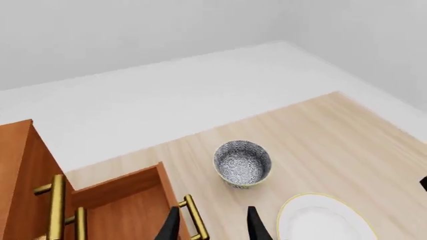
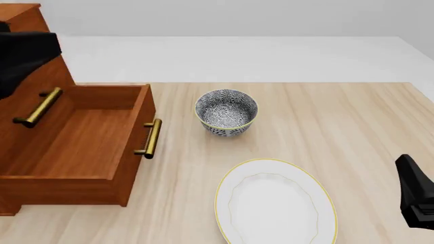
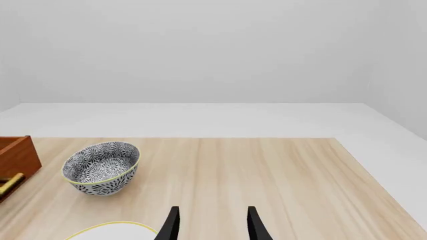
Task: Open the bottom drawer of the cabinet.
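Front view shows the cabinet (image 2: pixel 27 30) standing at the left edge of the wooden bench (image 2: pixel 352 132), its reddish-brown body partly hidden by the dark bulk of the left arm (image 2: pixel 24 56) near the top left corner. The bottom drawer (image 2: pixel 74 147) is pulled well out toward the middle of the bench, its bare wooden floor open to view, and its brass handle (image 2: pixel 149 138) faces the bench's right side. A second brass handle (image 2: pixel 39 107) on the drawer above sits farther back, over the open box.

Just beside the drawer front, toward the far edge, stands a bowl (image 2: pixel 226 112) with a black-and-white pattern and a yellow rim, upright and apart from the handle. Nearer the front edge lies a white plate (image 2: pixel 275 203) with a thin yellow rim, apart from both the bowl and the drawer.

From the left wrist view, the left claw (image 1: pixel 212 225) hangs above the drawer front with its fingers (image 1: pixel 170 226) spread and nothing between them; one finger shows just beside the drawer handle (image 1: pixel 195 217), though whether it touches cannot be told. The bowl (image 1: pixel 242 164) and plate (image 1: pixel 323 220) lie beyond.

At the right edge of the bench the right arm (image 2: pixel 415 195) shows only as a dark shape. Its wrist view has the right claw (image 3: pixel 212 225) released, fingers apart over bare wood, with the bowl (image 3: pixel 101 167) and a corner of the drawer (image 3: pixel 17 160) ahead.
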Available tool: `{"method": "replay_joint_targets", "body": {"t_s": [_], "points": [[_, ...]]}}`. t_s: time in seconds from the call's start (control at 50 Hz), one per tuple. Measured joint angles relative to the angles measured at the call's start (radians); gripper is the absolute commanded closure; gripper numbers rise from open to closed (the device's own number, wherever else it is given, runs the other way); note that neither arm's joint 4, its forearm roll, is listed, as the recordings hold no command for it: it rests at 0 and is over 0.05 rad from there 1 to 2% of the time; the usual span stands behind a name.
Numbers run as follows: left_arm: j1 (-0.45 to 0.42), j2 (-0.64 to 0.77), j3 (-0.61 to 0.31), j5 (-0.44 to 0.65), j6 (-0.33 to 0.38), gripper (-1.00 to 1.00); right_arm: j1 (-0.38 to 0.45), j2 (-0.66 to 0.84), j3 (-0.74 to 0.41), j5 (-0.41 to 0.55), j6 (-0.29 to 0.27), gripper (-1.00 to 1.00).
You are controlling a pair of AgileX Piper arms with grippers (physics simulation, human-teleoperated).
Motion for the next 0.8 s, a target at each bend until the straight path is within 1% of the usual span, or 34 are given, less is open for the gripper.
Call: {"method": "replay_joint_targets", "body": {"t_s": [0.16, 0.38, 0.8], "points": [[-0.009, -0.094, -0.031, 0.048, 0.024, -1.0, 0.0, 0.0, 0.0, 0.0, 0.0, -1.0], [-0.007, -0.189, -0.101, 0.104, 0.033, -1.0, -0.001, 0.0, 0.0, 0.001, 0.0, -1.0], [-0.023, -0.291, -0.215, 0.17, 0.031, -1.0, -0.002, 0.0, 0.0, 0.001, 0.0, -1.0]]}}
